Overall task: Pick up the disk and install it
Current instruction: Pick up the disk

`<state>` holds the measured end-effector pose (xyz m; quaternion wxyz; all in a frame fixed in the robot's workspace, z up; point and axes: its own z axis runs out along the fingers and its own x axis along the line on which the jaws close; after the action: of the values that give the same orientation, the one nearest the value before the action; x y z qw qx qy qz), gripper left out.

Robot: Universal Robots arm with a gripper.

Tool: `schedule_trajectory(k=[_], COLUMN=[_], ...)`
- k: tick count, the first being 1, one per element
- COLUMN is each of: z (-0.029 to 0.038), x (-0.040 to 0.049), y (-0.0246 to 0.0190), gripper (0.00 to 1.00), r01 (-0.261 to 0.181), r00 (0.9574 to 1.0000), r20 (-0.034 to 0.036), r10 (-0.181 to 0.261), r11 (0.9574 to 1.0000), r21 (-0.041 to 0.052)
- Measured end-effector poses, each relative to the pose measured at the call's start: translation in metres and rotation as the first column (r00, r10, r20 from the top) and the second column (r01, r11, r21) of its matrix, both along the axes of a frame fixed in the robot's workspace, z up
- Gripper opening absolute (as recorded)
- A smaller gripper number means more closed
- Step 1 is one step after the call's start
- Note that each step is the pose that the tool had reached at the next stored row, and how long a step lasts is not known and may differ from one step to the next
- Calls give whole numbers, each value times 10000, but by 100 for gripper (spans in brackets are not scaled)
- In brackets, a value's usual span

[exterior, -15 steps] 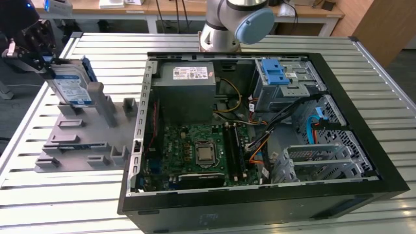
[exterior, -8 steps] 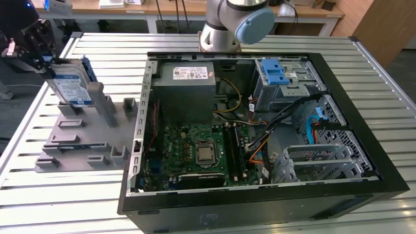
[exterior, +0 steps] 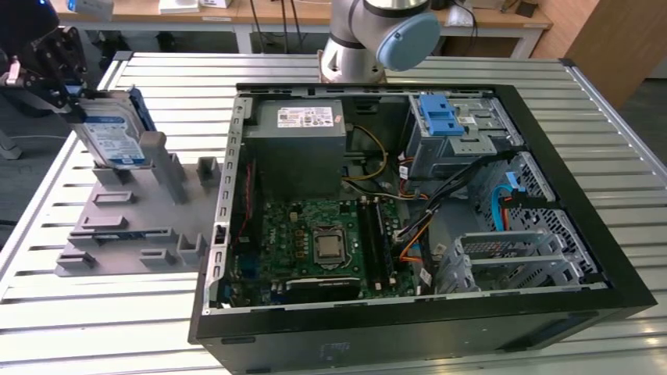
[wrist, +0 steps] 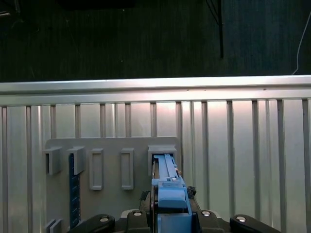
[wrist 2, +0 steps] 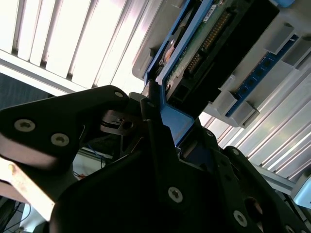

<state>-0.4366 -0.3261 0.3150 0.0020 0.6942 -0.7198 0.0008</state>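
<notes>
The disk (exterior: 112,134), silver-grey with a white-and-blue label and blue side rails, stands on edge at the far end of the grey holder fixture (exterior: 136,226), on the exterior view's left. Its lower end sits at a fixture slot. My gripper (exterior: 71,92) is at the disk's upper end and shut on it. In the first wrist view the disk (wrist: 167,187) shows edge-on, running from the gripper (wrist: 170,216) into a slot of the fixture (wrist: 112,145). In the second wrist view a black finger (wrist 2: 151,127) presses against the blue rail of the disk (wrist 2: 214,43).
An open black computer case (exterior: 583,258) lies on the slatted metal table (exterior: 94,312), to the exterior view's right of the fixture. Inside it are a grey power-supply box (exterior: 302,141), a motherboard (exterior: 323,242), cables, and a drive bay with a blue latch (exterior: 440,117). The arm's base (exterior: 370,39) stands behind the case.
</notes>
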Motion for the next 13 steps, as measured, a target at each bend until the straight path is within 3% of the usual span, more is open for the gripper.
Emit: schedule_trajectory(k=[13], z=[124], x=[-1], y=[0], gripper=[36], r01=[0], r00=[10000], r20=[2], r10=[0], r11=[10000], r21=[0])
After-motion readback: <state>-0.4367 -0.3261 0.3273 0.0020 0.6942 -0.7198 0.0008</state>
